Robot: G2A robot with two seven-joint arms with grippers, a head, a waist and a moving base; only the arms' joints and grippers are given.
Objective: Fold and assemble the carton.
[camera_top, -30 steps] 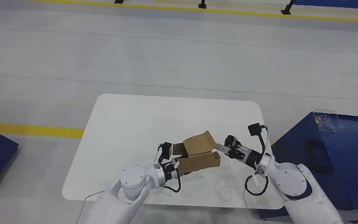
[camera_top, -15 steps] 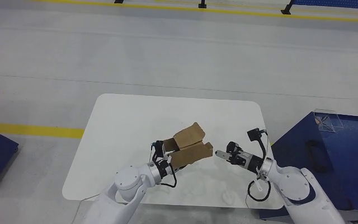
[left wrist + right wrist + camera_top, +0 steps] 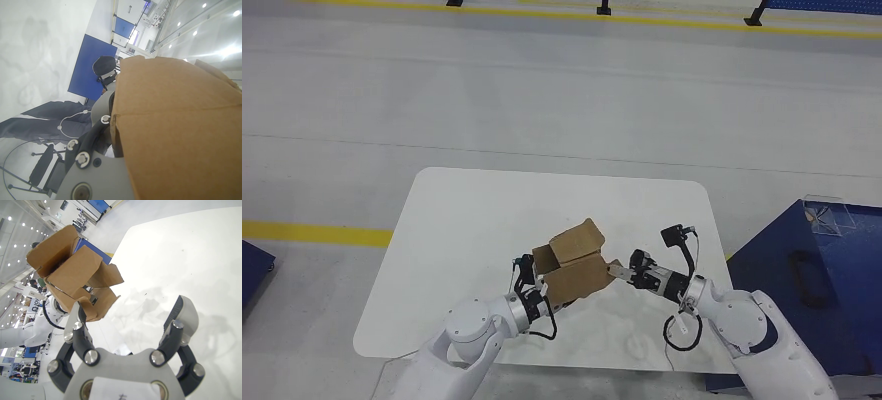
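A brown carton point(image 3: 575, 260) with loose flaps hangs tilted above the white table point(image 3: 472, 220), near its front middle. My left gripper point(image 3: 540, 287) is shut on the carton's left wall. In the left wrist view the carton point(image 3: 170, 123) covers most of that gripper point(image 3: 113, 130). My right gripper point(image 3: 622, 270) stands open at the carton's right side. In the right wrist view one of its fingers point(image 3: 78, 311) touches the lowest flap of the carton point(image 3: 66, 272). The right gripper point(image 3: 128, 311) has nothing between its fingers.
The table's front edge point(image 3: 572, 360) runs just below both arms. A blue partition point(image 3: 812, 260) stands off the table's right side. Bare table surface lies behind and to the left of the carton.
The left arm carried the carton left and slightly back, tilting it more upright. The right gripper pulled away from the carton, then came back against its right flap.
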